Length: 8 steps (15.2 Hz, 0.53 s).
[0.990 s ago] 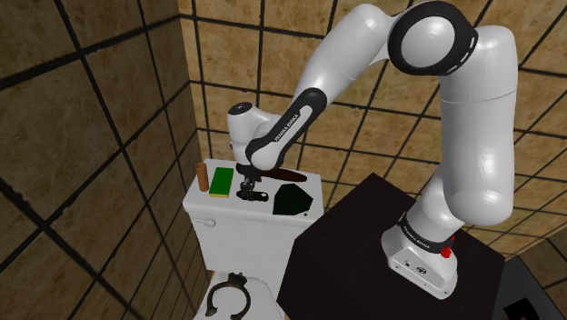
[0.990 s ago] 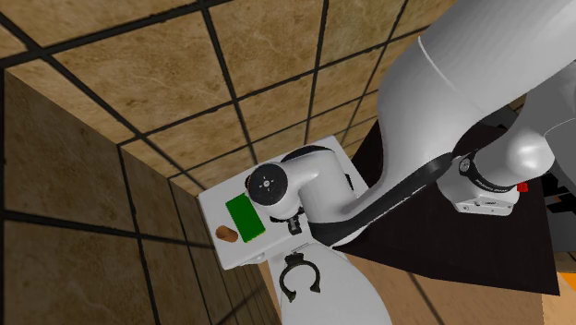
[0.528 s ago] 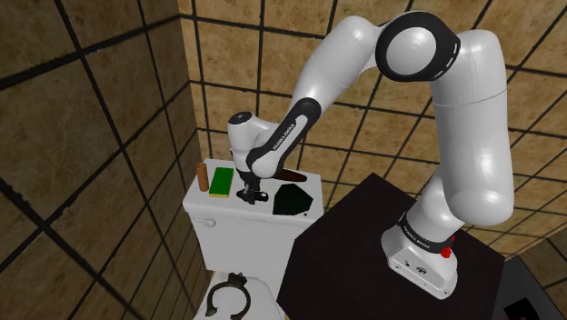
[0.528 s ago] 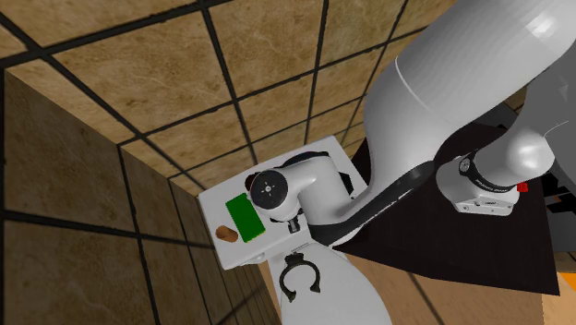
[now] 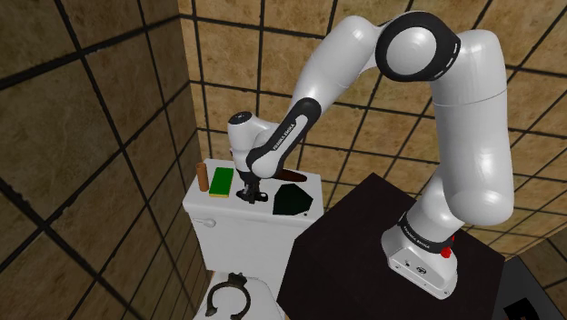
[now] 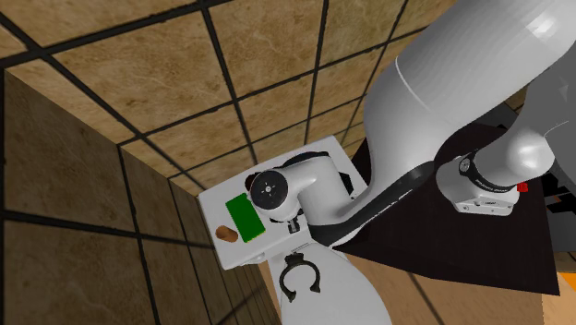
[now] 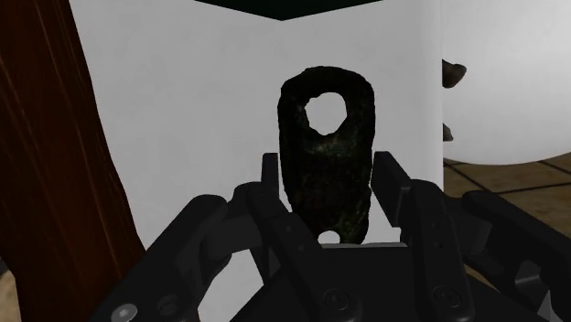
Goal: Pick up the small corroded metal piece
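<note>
The worry from here is the lift. My jaws point(image 7: 329, 197) sit low on the white toilet tank lid point(image 5: 227, 205), closed in against the two long sides of the corroded metal piece point(image 7: 320, 169). As far as the wrist view lets me judge, both pads touch it, though the contact is dark on dark and I would not swear to how firm it is. The piece is a flat, pitted, dark tab with a hole near its far end. It lies on the lid and runs straight out from between my jaws, which grip only the near end, so most of it juts past the fingertips. That overhang could make it swivel or tip as I rise, and its rough, uneven edges give the pads a poor seat, so it may slide out. If it drops it could skid over the lid's edge towards the bowl below. The reddish-brown object point(image 7: 46, 137) lies close beside one jaw, so a sideways drift could knock it. The dark green object point(image 5: 293, 200) lies just beyond the piece, and the green block point(image 5: 221, 180) is on the other side of my jaws.
</note>
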{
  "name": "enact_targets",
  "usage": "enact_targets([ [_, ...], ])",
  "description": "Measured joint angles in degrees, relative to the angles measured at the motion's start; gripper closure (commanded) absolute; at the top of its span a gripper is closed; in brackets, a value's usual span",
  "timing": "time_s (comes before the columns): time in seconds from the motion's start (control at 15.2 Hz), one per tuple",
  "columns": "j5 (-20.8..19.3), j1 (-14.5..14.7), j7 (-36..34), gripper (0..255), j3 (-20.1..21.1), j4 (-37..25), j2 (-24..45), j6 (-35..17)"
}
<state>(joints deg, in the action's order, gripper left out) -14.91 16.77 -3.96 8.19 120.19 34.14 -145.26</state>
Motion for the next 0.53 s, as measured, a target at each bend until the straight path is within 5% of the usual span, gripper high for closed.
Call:
enact_targets([
  [0.53,1.2,-0.7,1.0,255,1.0,0.9,-3.9,3.2],
])
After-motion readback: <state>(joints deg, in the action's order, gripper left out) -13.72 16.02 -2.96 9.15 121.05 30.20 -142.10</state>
